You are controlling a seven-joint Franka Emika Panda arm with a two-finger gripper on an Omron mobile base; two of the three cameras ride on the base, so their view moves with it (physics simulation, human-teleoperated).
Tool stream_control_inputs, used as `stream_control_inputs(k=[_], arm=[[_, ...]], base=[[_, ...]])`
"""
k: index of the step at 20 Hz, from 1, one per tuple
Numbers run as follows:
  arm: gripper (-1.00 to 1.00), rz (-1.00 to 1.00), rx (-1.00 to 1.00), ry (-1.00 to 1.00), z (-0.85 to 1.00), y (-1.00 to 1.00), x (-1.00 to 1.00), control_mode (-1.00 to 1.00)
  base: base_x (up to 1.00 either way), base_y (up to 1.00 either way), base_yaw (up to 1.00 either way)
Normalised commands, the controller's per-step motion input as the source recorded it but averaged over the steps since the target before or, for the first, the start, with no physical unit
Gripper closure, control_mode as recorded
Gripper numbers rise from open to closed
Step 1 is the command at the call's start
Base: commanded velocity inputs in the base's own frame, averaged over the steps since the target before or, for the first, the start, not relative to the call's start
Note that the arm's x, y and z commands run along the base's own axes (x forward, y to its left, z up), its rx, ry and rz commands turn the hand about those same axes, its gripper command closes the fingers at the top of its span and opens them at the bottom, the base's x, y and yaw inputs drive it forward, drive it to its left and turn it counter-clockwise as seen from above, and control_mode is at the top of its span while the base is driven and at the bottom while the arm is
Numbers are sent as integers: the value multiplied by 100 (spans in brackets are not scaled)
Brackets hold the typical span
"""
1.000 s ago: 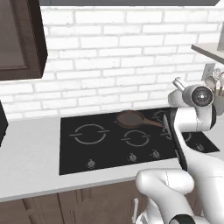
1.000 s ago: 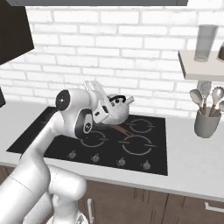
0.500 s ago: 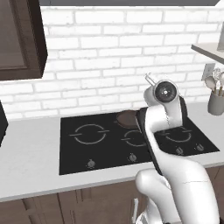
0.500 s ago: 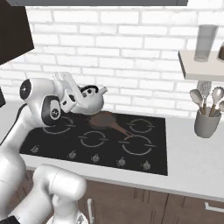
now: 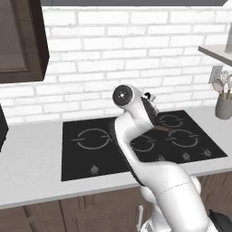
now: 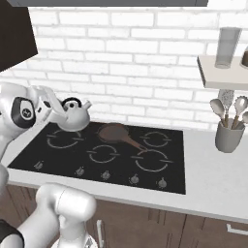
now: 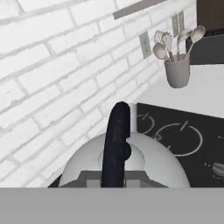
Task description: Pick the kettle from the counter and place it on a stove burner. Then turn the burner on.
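Kettle (image 6: 73,117): small, squat, silvery-white, held up in the air over the left part of the black glass cooktop (image 6: 169,169) — it hangs above the large burner ring (image 6: 63,140) at the cooktop's 9 o'clock side, not resting on it.
Kettle heading: in the right base view the spout points toward 3 o'clock, toward the frying pan, and sits slightly raised; the thin dark arched handle (image 7: 116,142) rises over the lid at 12 o'clock. Its long axis, spout to back, runs left to right along the brick wall.
Gripper (image 6: 54,107): it meets the kettle from the 9 o'clock side in the right base view. In the hand view the dark handle stands straight up the middle of the frame with the pale kettle body spreading below it; the fingertips themselves are hidden, so how far the jaws are parted cannot be told, though the kettle hangs from the hand.
Frying pan (image 6: 114,132): brown, on the cooktop at about 12 o'clock from its centre, handle angled toward 4 o'clock, well apart from the kettle.
Utensil holder (image 6: 229,136): grey cup on the pale grey counter (image 6: 218,184) at 3 o'clock of the cooktop — it holds several upright spoons and spatulas.
Shelf (image 6: 225,72): on the wall above the holder, carrying a tall grey tumbler (image 6: 227,47).
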Motion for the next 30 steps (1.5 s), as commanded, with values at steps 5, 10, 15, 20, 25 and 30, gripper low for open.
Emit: stream_control_inputs(k=[5, 10, 15, 20, 25, 30], arm=[[100, 0, -36, 19, -90, 100, 41, -100], [100, 1, -8, 12, -46, 100, 42, -100], [100, 6, 8, 2, -6, 57, 1, -100], [100, 0, 0, 0, -17, 25, 21, -100], [100, 0, -1, 0, -36, 21, 40, -100], [100, 0, 0, -4, -29, 3, 49, -100]], base=[[0, 0, 0], [0, 0, 0], [0, 0, 0], [0, 0, 0], [0, 0, 0], [0, 0, 0]])
